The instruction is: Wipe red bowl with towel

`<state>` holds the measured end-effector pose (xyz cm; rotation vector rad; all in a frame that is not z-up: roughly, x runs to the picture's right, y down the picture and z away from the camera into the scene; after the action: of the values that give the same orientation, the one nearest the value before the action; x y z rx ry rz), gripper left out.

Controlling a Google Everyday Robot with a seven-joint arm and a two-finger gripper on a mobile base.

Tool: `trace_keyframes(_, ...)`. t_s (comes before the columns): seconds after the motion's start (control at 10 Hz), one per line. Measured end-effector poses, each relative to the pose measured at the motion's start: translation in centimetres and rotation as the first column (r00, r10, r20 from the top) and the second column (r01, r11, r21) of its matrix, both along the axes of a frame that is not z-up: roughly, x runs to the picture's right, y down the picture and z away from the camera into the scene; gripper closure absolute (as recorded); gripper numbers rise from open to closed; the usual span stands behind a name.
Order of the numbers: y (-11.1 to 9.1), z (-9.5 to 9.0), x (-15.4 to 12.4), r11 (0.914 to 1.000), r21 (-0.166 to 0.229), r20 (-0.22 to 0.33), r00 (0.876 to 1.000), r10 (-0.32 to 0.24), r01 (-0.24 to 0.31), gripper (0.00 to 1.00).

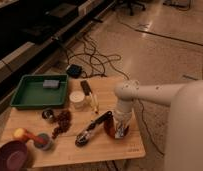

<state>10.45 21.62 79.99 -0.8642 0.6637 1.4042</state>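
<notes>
The red bowl, small and red-orange with a dark inside, sits near the front right of the wooden table. My gripper points down at the bowl's right side, and the white wrist hides much of the bowl. A small grey-blue folded pad lies in the green tray at the back left; I cannot tell whether it is the towel. I cannot see anything held in the gripper.
A black-handled utensil lies just left of the red bowl. A white cup, a dark remote, a dark clustered object, a small can, a grey cup and a maroon-purple bowl stand further left. Cables lie on the floor behind.
</notes>
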Motion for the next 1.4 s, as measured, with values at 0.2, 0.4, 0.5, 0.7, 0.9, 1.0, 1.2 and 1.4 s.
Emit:
trace_keyframes(0.2,-0.6,0.7,0.1,0.9999,0.013,-0.006,1.0,0.002,-0.002,1.0)
trace_keyframes(0.4,-1.1,0.9,-0.3,0.9997,0.024,0.02,1.0,0.002,-0.002,1.0)
trace_keyframes(0.5,-1.3,1.0,-1.1,0.9997,0.025,0.04,0.999,-0.003,0.002,1.0)
trace_keyframes(0.7,-1.2,1.1,-2.4,0.9996,0.027,0.074,0.997,-0.013,0.011,1.0)
trace_keyframes(0.9,-0.9,1.0,-3.2,0.9994,0.027,0.104,0.994,-0.024,0.021,1.0)
trace_keyframes(1.0,-0.6,0.9,-3.7,0.9992,0.026,0.125,0.992,-0.032,0.029,1.0)
trace_keyframes(1.2,0.0,0.2,-4.8,0.9985,0.024,0.162,0.985,-0.052,0.049,1.0)
trace_keyframes(1.4,0.8,-1.2,-5.6,0.9971,0.021,0.189,0.979,-0.076,0.074,1.0)
